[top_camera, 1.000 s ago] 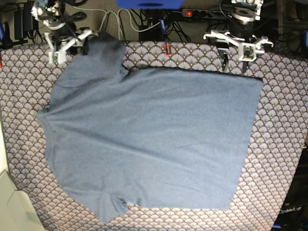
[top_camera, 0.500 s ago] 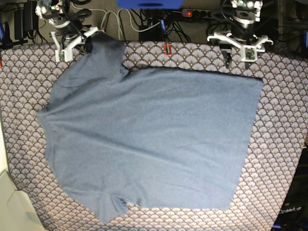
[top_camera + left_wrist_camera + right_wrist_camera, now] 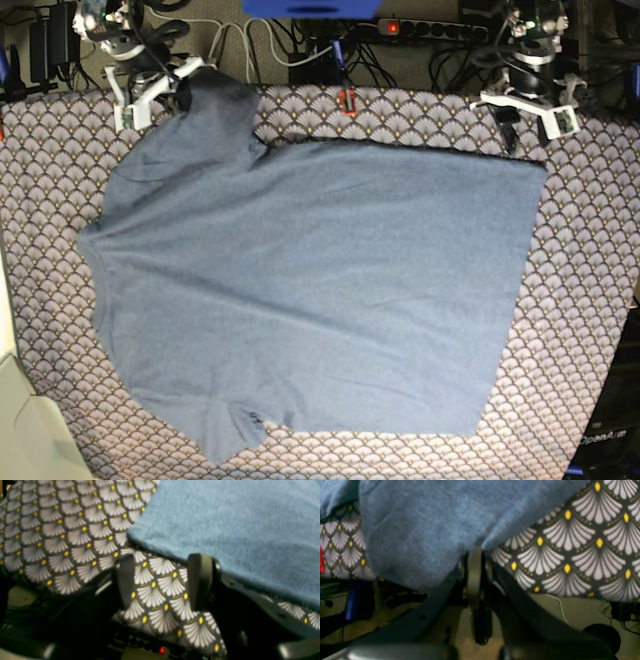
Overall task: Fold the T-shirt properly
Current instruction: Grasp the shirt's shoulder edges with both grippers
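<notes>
The slate-blue T-shirt (image 3: pixel 310 280) lies spread flat on the fan-patterned table covering (image 3: pixel 585 300), neck at the left and hem at the right. My right gripper (image 3: pixel 180 90) sits at the far left sleeve. In the right wrist view its fingers (image 3: pixel 475 562) are shut, with the sleeve's edge (image 3: pixel 425 530) drawn in at their tips. My left gripper (image 3: pixel 520 130) hovers at the far hem corner. In the left wrist view it (image 3: pixel 162 580) is open over bare covering, its right finger (image 3: pixel 200 577) just beside the hem (image 3: pixel 225 525).
Behind the table's far edge run cables and a power strip (image 3: pixel 415 28) with a red light. A small red item (image 3: pixel 347 100) sits at that edge. A cream-coloured surface (image 3: pixel 20 430) borders the near left corner.
My right gripper has shifted slightly right at the sleeve and shut. The left arm has moved right along the far edge toward the hem corner, still open. The shirt has not shifted.
</notes>
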`<state>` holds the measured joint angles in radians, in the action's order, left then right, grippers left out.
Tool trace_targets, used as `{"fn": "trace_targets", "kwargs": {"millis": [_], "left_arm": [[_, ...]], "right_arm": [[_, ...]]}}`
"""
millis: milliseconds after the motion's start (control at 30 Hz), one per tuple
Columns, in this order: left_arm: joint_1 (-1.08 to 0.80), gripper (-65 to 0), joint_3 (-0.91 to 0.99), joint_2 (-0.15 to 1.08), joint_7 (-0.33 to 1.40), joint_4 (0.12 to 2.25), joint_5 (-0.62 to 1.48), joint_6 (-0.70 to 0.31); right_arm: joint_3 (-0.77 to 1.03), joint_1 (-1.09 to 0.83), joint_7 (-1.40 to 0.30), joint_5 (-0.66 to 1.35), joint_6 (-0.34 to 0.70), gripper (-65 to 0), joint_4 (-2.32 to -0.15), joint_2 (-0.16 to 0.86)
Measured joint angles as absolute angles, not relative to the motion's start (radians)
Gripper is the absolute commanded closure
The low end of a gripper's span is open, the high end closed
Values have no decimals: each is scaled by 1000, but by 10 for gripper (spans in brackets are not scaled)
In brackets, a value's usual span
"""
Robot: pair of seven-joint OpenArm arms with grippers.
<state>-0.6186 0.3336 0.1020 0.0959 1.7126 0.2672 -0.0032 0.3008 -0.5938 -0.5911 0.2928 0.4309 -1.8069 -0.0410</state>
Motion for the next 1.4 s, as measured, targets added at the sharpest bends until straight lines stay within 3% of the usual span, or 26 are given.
{"fn": "trace_targets", "kwargs": {"millis": [367, 600, 1400], "left_arm": [[-481, -332, 335, 96, 94, 1576, 268, 1], [-435, -332, 430, 19, 95, 1509, 272, 4], [-343, -332, 451, 23, 41, 1390, 266, -1]], "right_arm": [[301, -593, -591, 292, 431, 0, -1807, -41], [301, -593, -591, 292, 431, 0, -1807, -41], [301, -593, -591, 292, 431, 0, -1807, -39]]}}
